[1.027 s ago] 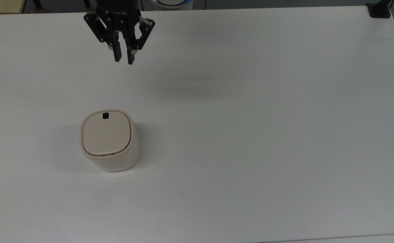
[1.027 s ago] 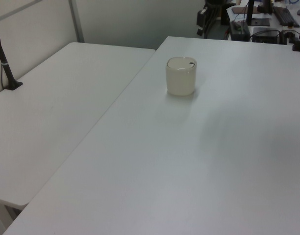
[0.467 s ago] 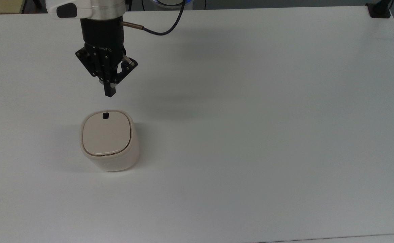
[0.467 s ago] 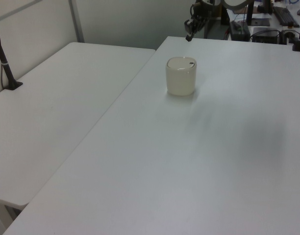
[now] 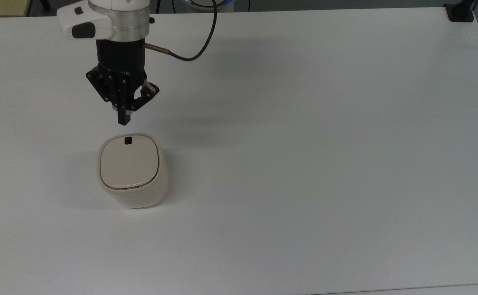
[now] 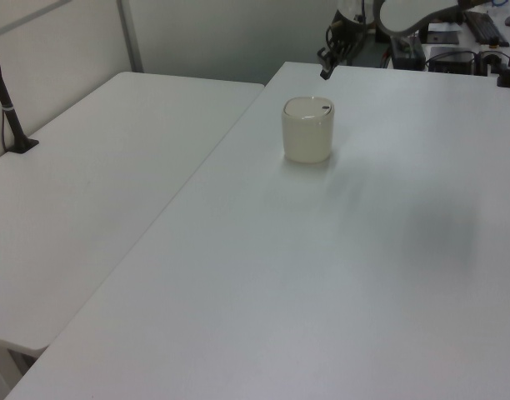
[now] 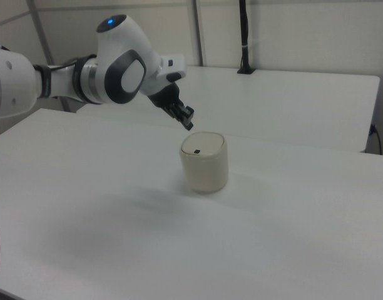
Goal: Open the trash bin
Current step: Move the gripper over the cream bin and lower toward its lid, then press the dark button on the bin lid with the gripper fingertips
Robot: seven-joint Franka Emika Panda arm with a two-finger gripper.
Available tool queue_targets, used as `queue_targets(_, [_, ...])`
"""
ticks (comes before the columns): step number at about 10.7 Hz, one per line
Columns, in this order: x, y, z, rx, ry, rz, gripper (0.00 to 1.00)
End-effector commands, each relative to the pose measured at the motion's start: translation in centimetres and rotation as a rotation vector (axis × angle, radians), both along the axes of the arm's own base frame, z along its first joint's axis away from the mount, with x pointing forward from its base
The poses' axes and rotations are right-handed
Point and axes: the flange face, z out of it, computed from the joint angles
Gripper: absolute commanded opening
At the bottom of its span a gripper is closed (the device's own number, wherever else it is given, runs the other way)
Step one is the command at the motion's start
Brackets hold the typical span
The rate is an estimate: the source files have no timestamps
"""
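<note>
1. Jaws pressed together: in the top view the gripper [image 5: 124,121] ends in one narrow black tip with no gap visible between the fingers, and nothing is held.
2. That tip hangs above the white table [image 5: 304,164], just beyond the trash bin [image 5: 132,170] on the top view's upper side, apart from the bin and not touching it.
3. In the right view the gripper [image 7: 188,123] sits above and a little to the right view's left of the bin [image 7: 204,162], with clear air between the tip and the lid.
4. In the left view the gripper [image 6: 323,73] hovers near the table's far edge, above and behind the bin [image 6: 307,130].
5. The bin stands upright on the table, in the left half of the top view, about midway between the table's far and near edges.
6. Its flat lid [image 5: 128,163] lies closed, flush inside the rounded-square rim.
7. The small black latch [image 5: 128,140] sits at the lid's edge nearest the gripper, almost directly below the tip in the top view.
8. Open white table surface surrounds the bin on every side; the widest stretch runs to the top view's right, as far as the black clamp [image 5: 460,12] at the far corner.
9. A black cable [image 5: 200,45] loops from the wrist back toward the table's far edge, well away from the bin.
</note>
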Motion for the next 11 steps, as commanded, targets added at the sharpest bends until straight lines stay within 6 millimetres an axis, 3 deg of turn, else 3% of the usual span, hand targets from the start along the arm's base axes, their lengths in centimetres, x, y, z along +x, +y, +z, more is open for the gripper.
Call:
queue_targets(1, [0.4,-1.3,-2.8,-0.027,-0.009,-0.012,0.01])
queue_targets(2, [1.4,-1.3,-4.9,-0.034,-0.030,0.002,0.01])
queue_targets(8, [2.3,-1.0,-9.8,-0.098,0.028,0.047,0.02])
queue_targets(9, [2.3,-1.2,-9.0,-0.094,0.016,0.036,0.02])
queue_targets(11, [1.7,-1.5,-5.5,-0.078,-0.031,-0.006,0.02])
